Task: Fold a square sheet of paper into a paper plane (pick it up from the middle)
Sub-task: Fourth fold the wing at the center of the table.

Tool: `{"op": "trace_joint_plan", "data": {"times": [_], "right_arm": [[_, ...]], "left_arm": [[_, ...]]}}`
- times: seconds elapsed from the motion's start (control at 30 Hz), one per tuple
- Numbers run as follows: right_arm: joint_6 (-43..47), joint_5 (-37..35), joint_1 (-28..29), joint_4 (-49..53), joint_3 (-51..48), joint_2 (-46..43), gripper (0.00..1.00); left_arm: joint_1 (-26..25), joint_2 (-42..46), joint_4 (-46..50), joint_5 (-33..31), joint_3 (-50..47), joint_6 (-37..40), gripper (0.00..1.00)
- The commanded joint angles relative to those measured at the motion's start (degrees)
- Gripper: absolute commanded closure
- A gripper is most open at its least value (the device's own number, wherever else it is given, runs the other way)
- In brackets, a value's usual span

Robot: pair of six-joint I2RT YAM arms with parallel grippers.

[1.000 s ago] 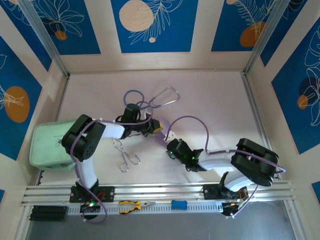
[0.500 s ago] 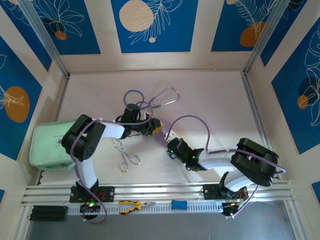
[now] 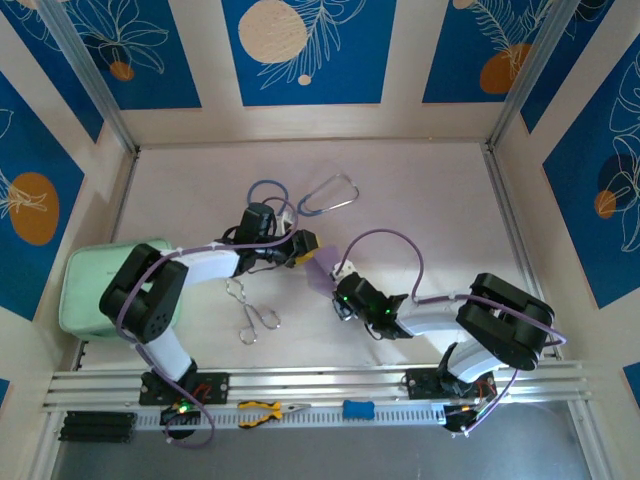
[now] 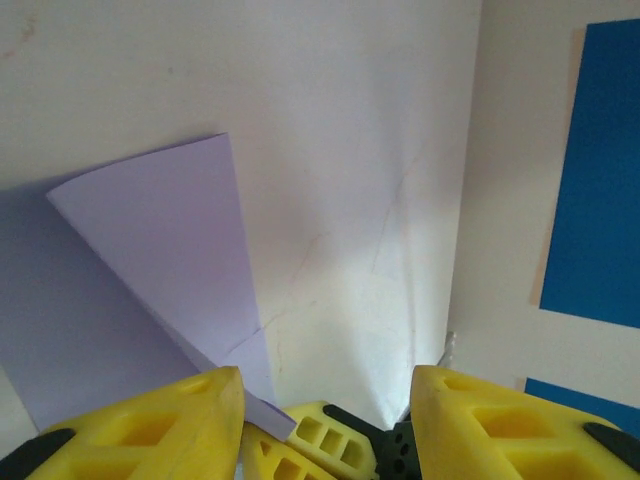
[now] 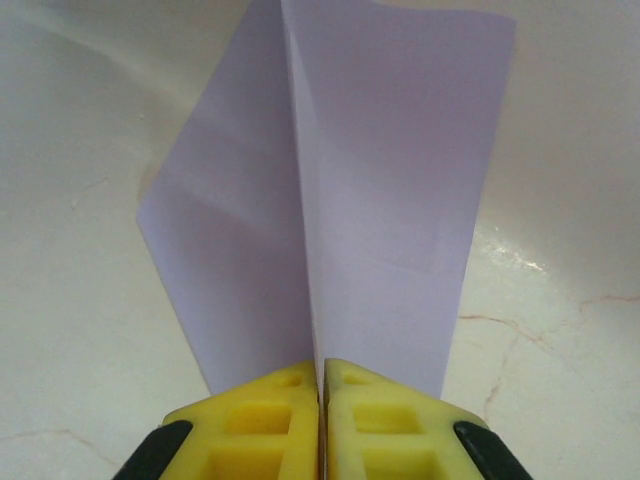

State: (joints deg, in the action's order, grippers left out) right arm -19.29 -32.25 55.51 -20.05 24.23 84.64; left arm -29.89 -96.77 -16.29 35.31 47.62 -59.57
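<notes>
Mid-fold, we judge. Our right gripper (image 5: 320, 388) pinches the lilac sheet (image 5: 385, 190) tight along its centre ridge, with the flaps fanned out over the table (image 5: 70, 330), between the two arms. Left gripper (image 4: 325, 395) has its jaws apart with nothing between them; the sheet edge is just beside one finger. Next: left needs to take a flap and crease it down while right anchors the ridge.

Robot lab test cell: aluminium rail (image 3: 320, 385) at near edge, blue printed wall panels (image 3: 308, 50) around pale tabletop (image 3: 420, 190).
</notes>
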Motion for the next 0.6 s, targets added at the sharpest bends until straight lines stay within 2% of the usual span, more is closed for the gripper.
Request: {"op": "trace_joint_plan", "data": {"times": [0.0, 0.27, 0.47, 0.57], "right_arm": [[-3.8, 2.8, -0.7, -3.1, -1.2, 0.6, 0.89], [-7.3, 10.2, -3.9, -6.9, -3.4, 0.4, 0.9], [-10.0, 15.6, -6.6, -11.0, -5.4, 0.8, 0.9], [-11.6, 22.9, -9.7, -10.7, -4.8, 1.3, 0.91]], "left_arm": [[0.4, 1.4, 3.2, -1.9, -0.2, 1.7, 0.52], [0.4, 1.3, 3.5, -2.1, -0.2, 1.3, 0.56], [0.4, 1.1, 2.8, -2.0, -0.8, 0.8, 0.74], [0.5, 1.0, 2.6, -2.1, -1.1, 0.9, 0.82]]}}
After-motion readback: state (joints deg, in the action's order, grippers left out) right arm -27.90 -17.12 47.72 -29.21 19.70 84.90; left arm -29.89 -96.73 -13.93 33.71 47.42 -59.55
